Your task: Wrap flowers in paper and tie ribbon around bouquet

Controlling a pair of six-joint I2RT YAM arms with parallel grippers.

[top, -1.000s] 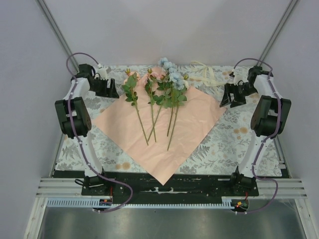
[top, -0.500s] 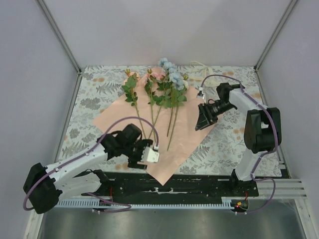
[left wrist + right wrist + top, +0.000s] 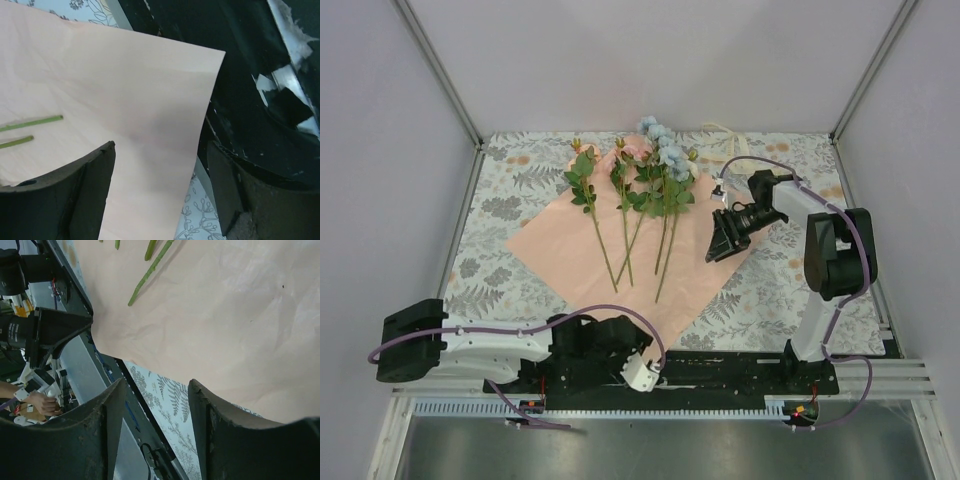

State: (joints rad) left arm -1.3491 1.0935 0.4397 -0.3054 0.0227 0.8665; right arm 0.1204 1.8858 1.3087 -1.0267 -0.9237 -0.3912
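Nothing wrapped yet: flowers [image 3: 635,190] lie loose on the flat paper [image 3: 560,250], ribbon [image 3: 735,150] untied behind them. Your left pincer [image 3: 162,150] gapes at the paper's near corner, right pincer [image 3: 156,385] spread over its right part

— Paper [image 3: 560,245]?
— Plain salmon-pink, matte.
— Flowers [image 3: 642,196]?
— Peach-pink and pale blue blooms; green leaves, stems.
— Ribbon [image 3: 738,150]?
— Cream.
— Desk [image 3: 505,200]?
— White cloth, grey-green fern print, orange blossoms.

High rear view looking down, wrist views close, all sharing paper [image 3: 560,255]
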